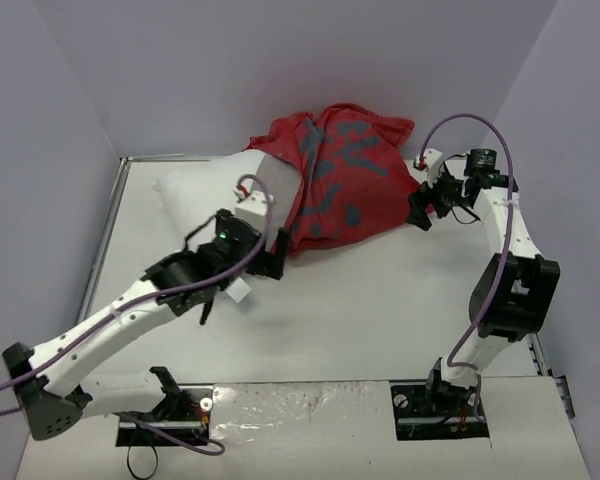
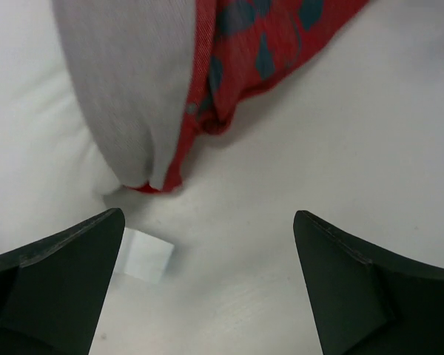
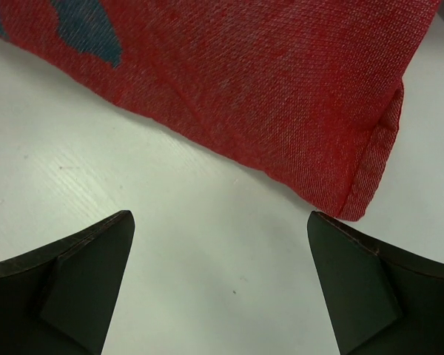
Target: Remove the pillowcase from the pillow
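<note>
Our spread right pincer (image 3: 218, 240) faces the closed corner of the pillowcase (image 3: 266, 96); our spread left pincer (image 2: 207, 229) faces the open edge of the pillowcase.

Your plump white rectangular pillow (image 1: 202, 195) lies at the white tabletop's (image 1: 370, 310) back, the printed red fabric pillowcase (image 1: 345, 185) over its right half; left gripper (image 2: 209, 220) just before it, right gripper (image 3: 220, 218) just right.
</note>
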`<action>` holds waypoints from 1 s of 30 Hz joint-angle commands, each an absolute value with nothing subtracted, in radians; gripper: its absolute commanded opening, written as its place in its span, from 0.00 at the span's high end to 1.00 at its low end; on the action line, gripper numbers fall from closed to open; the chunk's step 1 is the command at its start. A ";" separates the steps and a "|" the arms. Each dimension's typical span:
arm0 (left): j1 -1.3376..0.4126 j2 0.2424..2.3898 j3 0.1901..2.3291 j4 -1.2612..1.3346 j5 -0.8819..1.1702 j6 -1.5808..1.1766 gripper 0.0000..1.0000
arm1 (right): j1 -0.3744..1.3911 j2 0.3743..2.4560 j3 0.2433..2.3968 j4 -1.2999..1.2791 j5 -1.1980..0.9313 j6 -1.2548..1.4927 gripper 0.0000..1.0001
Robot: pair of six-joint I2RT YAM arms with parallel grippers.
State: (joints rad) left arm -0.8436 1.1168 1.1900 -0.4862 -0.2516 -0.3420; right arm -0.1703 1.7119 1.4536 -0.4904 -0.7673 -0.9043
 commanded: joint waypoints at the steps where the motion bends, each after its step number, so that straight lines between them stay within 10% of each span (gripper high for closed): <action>1: -0.952 1.222 1.172 -0.646 -0.536 -0.543 0.02 | -0.169 1.779 1.554 -0.494 -0.811 -0.780 0.01; 16: -0.805 0.819 0.738 -0.577 -0.776 -1.764 0.06 | -0.129 1.701 1.424 -0.495 -0.830 -0.749 0.01; 30: -0.290 1.069 0.696 -0.187 -0.302 -1.482 0.06 | -0.137 1.715 1.476 -0.517 -0.867 -0.727 0.02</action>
State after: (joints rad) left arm -0.3164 1.0451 0.6338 -0.2844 -0.4118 -1.5661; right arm -0.1303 1.7428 1.4261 -0.4892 -0.8566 -0.7467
